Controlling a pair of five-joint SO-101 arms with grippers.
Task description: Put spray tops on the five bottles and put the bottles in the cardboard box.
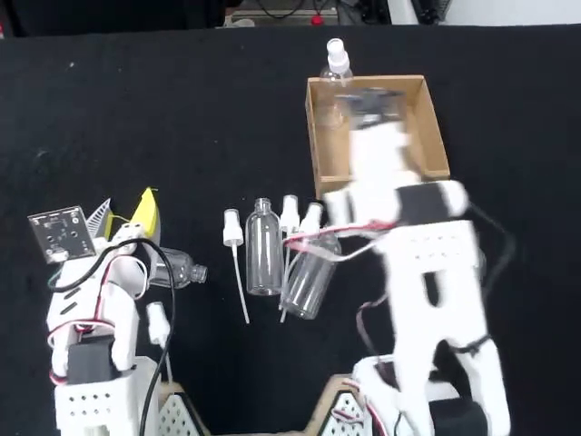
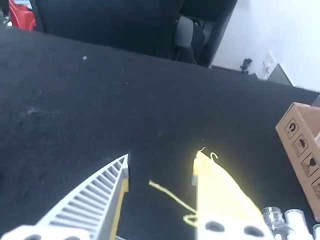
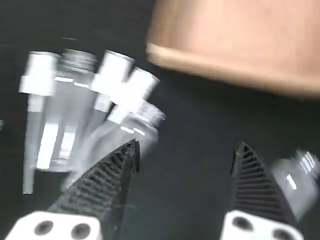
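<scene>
The cardboard box (image 1: 320,136) stands at the back right, with a capped clear bottle (image 1: 337,62) inside it. Two uncapped bottles (image 1: 263,245) (image 1: 309,272) lie mid-table beside loose spray tops (image 1: 233,232) (image 1: 290,215) (image 1: 311,218). A third uncapped bottle (image 1: 177,269) and a spray top (image 1: 158,322) lie by the left arm. My left gripper (image 1: 125,213) (image 2: 162,162) is open and empty over bare cloth. My right gripper (image 3: 187,150) is open and empty, between the bottles (image 3: 62,110) (image 3: 125,135) and the box (image 3: 235,45). A blurred clear bottle (image 3: 300,175) shows beside one finger.
The table is covered in black cloth (image 1: 136,109), with free room at the back left. The white right arm (image 1: 399,182) stretches over the box's front. A box corner (image 2: 302,145) and a bottle neck (image 2: 272,215) appear in the left wrist view.
</scene>
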